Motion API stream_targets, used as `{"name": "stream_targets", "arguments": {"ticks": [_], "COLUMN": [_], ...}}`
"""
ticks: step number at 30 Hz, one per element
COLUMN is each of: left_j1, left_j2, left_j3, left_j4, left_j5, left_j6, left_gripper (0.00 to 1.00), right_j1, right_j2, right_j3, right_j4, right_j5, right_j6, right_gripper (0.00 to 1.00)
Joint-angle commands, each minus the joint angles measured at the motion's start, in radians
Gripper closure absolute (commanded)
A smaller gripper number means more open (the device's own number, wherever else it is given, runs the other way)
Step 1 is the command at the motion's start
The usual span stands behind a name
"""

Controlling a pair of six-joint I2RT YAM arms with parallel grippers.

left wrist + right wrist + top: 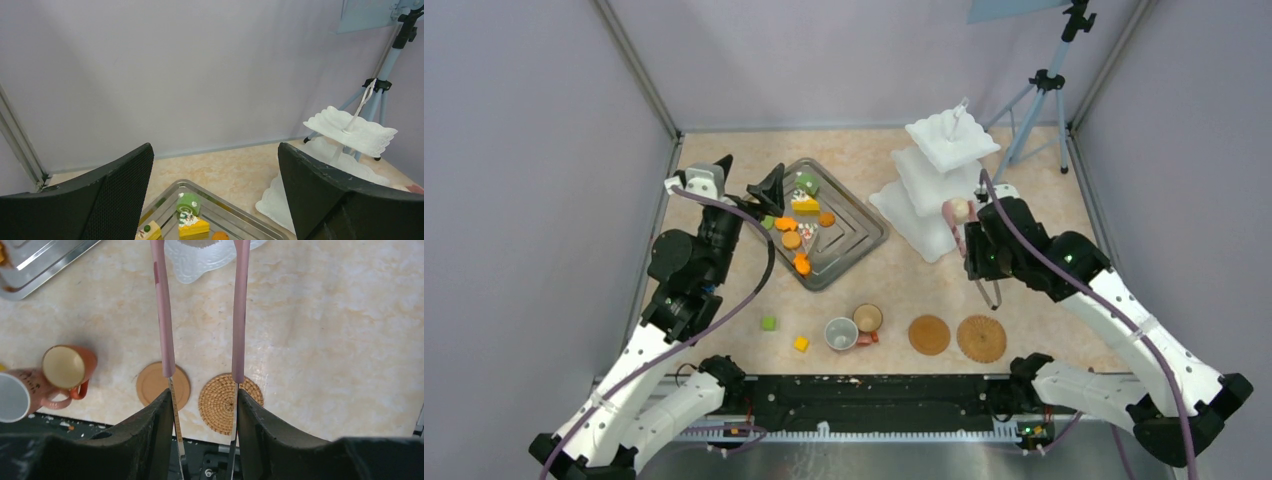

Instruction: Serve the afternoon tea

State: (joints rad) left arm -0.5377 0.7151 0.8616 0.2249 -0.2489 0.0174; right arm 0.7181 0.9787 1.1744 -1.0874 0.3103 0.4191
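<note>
Arms both reach forward over the desk [1064, 290]. The left end effector [746, 178] hangs empty, jaws wide apart, above the far left corner of the steel tray [856, 238], where the pastries [796, 225] lie. The right end effector [202, 410] clamps the pink tongs [164, 315], their tips at the lowest tier of the white 3-tier stand [936, 185]. 2 cups [842, 333] and 2 mats [929, 335] sit near the bases. Pale lilac walls enclose the desk; a tripod [1036, 100] stands at the back.

Left tool [214, 150] agape — right tool [202, 396] clamped.
</note>
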Motion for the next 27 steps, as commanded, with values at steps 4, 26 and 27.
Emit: {"name": "stream_targets", "arguments": {"ticks": [4, 26, 27], "left_j1": [-0.003, -0.003, -0.004], "left_j2": [0.007, -0.01, -0.009], "left_j3": [0.005, 0.004, 0.005], "left_j4": [0.031, 0.035, 0.035], "left_j5": [0.011, 0.002, 0.002], "left_j6": [-0.014, -0.011, -0.009], "left_gripper": [0.01, 0.01, 0.01], "right_j1": [-0.242, -0.473, -0.472], "right_j2": [0.05, 0.455, 0.461], "right_j3": [0.037, 0.207, 0.205], "right_j4": [0.071, 0.366, 0.385], "right_j5": [-0.06, -0.202, -0.203], "right_j6": [-0.126, -0.281, -0.282], "right_gripper": [0.77, 0.76, 0.75]}}
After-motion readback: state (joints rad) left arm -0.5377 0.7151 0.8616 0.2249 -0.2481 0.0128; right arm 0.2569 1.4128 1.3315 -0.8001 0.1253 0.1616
